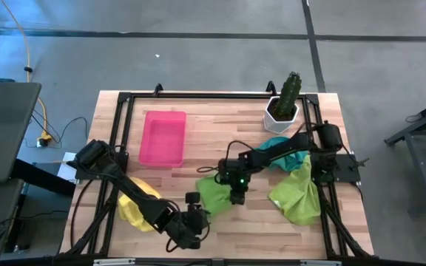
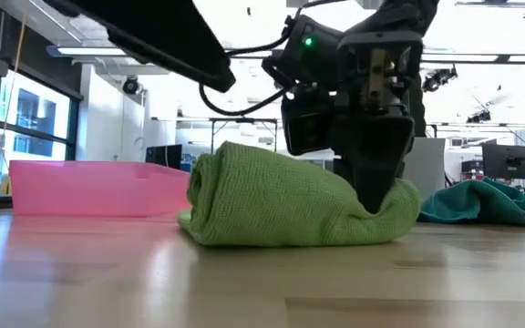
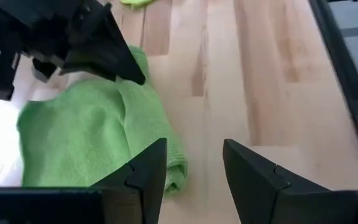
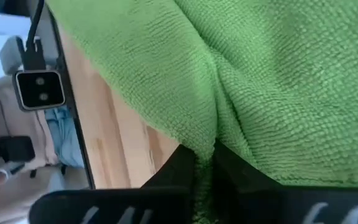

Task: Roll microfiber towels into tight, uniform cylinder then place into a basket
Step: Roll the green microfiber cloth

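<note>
My right claw (image 2: 378,196) pinching fold of soft, limp lime-green microfiber towel (image 2: 290,196), table centre; light, grippy, holds by edge. Left claw (image 3: 194,180) spread, six o'clock.

Bright, backlit low view; mild glare

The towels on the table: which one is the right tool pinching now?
The lime green towel at the table's middle, partly rolled. The right tool is shut on its edge; the yellow, teal and other green towels lie untouched.

My right pincer (image 2: 378,202) pinched the half-rolled lime towel (image 2: 290,199) mid-table; the yellow towel (image 1: 134,210), teal towel (image 1: 282,145) and big green towel (image 1: 299,193) lay loose, the pink basket (image 1: 163,137) empty.
</note>
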`<state>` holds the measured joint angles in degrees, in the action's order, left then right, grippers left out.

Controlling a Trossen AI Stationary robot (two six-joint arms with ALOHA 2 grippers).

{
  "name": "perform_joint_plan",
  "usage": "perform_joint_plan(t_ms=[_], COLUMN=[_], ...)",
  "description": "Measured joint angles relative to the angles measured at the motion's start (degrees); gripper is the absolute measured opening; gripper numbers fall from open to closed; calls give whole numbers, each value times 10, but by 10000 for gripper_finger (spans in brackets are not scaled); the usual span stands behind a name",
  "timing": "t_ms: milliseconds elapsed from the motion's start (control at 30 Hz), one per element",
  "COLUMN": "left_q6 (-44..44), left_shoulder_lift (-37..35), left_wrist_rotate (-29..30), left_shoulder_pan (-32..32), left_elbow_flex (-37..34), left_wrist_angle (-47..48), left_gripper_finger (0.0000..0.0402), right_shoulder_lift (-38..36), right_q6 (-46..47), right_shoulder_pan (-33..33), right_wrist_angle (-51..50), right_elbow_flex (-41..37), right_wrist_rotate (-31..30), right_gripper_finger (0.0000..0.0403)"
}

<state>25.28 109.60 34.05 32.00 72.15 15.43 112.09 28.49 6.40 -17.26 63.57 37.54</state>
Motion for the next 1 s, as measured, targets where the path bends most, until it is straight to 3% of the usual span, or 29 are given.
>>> perform_joint_plan(t_ms=[700, 1000], left_q6=[35, 60], left_shoulder_lift=[69, 87], left_wrist_rotate=[-40, -58], left_shoulder_pan=[-43, -47], left_elbow_flex=[-13, -12], left_wrist_angle=[-6, 7], left_gripper_finger=[147, 147], right_shoulder_lift=[-2, -2], right_q6=[-35, -157], right_shoulder_pan=[-8, -5], right_wrist_angle=[-9, -11], right_elbow_flex=[2, 2], right_wrist_rotate=[-7, -7], right_gripper_finger=[10, 21])
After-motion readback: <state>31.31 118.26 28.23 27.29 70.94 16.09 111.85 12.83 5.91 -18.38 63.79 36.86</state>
